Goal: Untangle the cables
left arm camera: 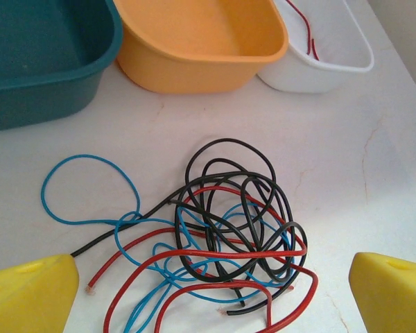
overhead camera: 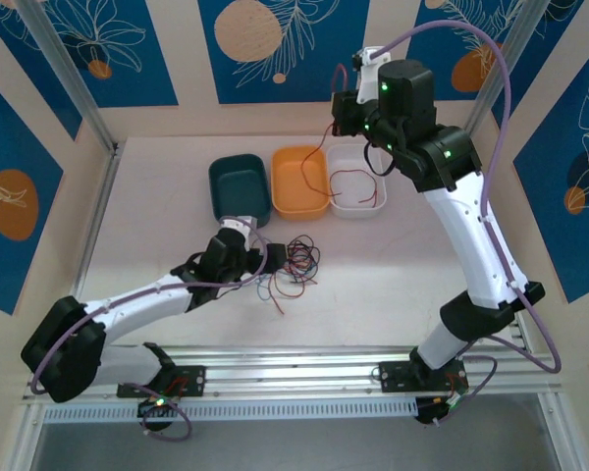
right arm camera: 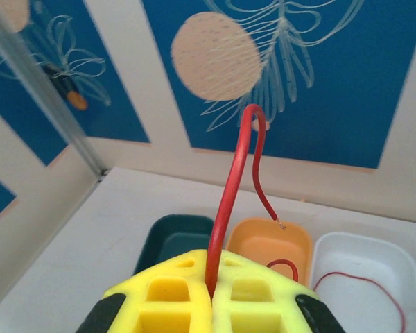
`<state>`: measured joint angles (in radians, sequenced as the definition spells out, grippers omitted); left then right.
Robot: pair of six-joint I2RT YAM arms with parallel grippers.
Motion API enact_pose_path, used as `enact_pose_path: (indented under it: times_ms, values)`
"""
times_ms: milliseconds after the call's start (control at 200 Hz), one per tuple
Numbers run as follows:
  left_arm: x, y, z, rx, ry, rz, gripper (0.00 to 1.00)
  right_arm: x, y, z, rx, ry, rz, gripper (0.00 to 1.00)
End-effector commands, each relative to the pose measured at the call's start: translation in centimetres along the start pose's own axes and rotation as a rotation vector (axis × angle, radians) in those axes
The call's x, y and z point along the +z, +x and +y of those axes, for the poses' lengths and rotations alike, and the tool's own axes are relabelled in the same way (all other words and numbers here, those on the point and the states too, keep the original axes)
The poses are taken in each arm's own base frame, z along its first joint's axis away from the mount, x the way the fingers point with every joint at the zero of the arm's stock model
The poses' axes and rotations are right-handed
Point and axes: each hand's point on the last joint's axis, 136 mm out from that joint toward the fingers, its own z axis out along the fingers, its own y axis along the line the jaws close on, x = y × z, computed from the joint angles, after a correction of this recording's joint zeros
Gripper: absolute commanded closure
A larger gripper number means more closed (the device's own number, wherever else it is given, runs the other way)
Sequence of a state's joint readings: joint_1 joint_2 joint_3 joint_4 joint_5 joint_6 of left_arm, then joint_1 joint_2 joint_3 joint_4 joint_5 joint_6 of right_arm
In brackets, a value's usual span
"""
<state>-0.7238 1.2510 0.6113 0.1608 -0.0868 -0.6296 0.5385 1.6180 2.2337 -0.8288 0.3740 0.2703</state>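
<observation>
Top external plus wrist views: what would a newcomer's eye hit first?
The knot of thin red, black and blue wires on the white table, just ahead of the open left gripper. Then the right gripper, shut on a single red wire held up above the teal plastic tray, orange tray and white tray.

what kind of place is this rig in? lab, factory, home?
Most likely a lab robot cell, not a home or a line: a white table boxed in by printed blue panels on aluminium posts, with left arm and right arm bolted to a rail at its near edge.
</observation>
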Motion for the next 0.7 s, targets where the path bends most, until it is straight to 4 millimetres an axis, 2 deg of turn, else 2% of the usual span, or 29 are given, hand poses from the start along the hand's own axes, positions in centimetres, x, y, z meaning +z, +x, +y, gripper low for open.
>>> enact_pose_path:
  times_ms: [0,175,345,495,695]
  values:
    - [-0.8,-0.1,1.1,0.012,-0.049,-0.007,0.0,1.0,-1.9,-2.7,0.029,0.057,-0.054,1.0]
    - [-1.5,-0.4,1.6,0.029,-0.077,-0.021,0.0,4.2,-1.0,-7.0,0.094,0.119,-0.011,1.0]
    - [-2.0,-0.6,1.9,0.041,-0.093,-0.027,0.0,7.2,0.5,-10.1,0.107,0.163,0.034,1.0]
    - [-2.2,-0.6,2.1,0.039,-0.098,-0.026,0.0,9.4,2.2,-12.0,0.113,0.198,0.082,1.0]
    - [-2.3,-0.5,2.2,0.038,-0.1,-0.026,0.0,11.0,3.8,-13.5,0.115,0.24,0.12,1.0]
